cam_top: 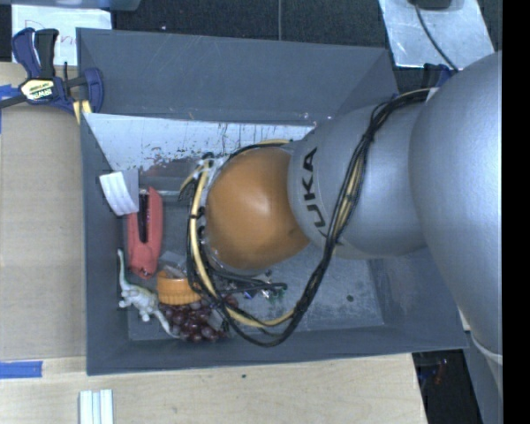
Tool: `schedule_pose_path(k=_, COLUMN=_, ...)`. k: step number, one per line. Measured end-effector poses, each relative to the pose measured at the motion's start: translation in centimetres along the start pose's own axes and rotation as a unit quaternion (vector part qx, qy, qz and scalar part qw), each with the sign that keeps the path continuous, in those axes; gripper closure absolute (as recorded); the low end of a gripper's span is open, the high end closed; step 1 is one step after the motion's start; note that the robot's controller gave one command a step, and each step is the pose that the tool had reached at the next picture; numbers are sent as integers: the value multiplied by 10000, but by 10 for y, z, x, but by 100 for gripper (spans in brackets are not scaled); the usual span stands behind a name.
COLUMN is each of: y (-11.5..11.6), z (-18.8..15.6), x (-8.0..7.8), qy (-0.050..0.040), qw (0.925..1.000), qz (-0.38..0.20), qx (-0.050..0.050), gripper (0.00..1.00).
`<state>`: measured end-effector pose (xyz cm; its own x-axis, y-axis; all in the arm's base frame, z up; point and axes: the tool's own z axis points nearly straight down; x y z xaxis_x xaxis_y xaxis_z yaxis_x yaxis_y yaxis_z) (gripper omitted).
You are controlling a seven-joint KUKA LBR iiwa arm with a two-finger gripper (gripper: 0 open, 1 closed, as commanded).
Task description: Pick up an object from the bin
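You are looking down on the arm [397, 184] reaching into the bin [247, 78] from its right edge. The orange cover [247, 206] on its wrist is hanging over the floor, left of the middle. That cover is blocking what lies under it, so you cannot tell whether the gripper is apart, together or clamped on anything.

The loose things are crowding along the bin's left edge, probably because the sloping walls are letting them slide down. A white scrap [117, 193] is lying near the far left corner, with a red tool [146, 232] lengthwise just below it. An orange lid [172, 287], a small white figure [134, 303] and dark grapes [194, 325] are heaping in the near left corner.

The wrist is sitting nearest the red tool and the orange lid, so one of those is the likeliest pick. The cables [247, 325] are looping low beside the grapes and may be risking a snag.
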<state>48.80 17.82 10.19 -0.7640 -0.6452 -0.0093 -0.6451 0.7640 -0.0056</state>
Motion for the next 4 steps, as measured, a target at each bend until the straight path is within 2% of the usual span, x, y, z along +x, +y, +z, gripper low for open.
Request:
schedule_pose_path(k=1, y=-8, z=21, x=-2, qy=-17, qw=9922, qz=-1248, qx=12, gripper=0)
schedule_pose_path(k=2, y=-5, z=28, x=0, qy=64, qw=9738, qz=2273, qx=15, gripper=100)
schedule_pose_path(k=3, y=-5, z=28, x=0, qy=59, qw=9736, qz=2283, qx=16, gripper=100)
schedule_pose_path(k=4, y=-4, z=9, x=2, qy=74, qw=9735, qz=2285, qx=12, gripper=100)
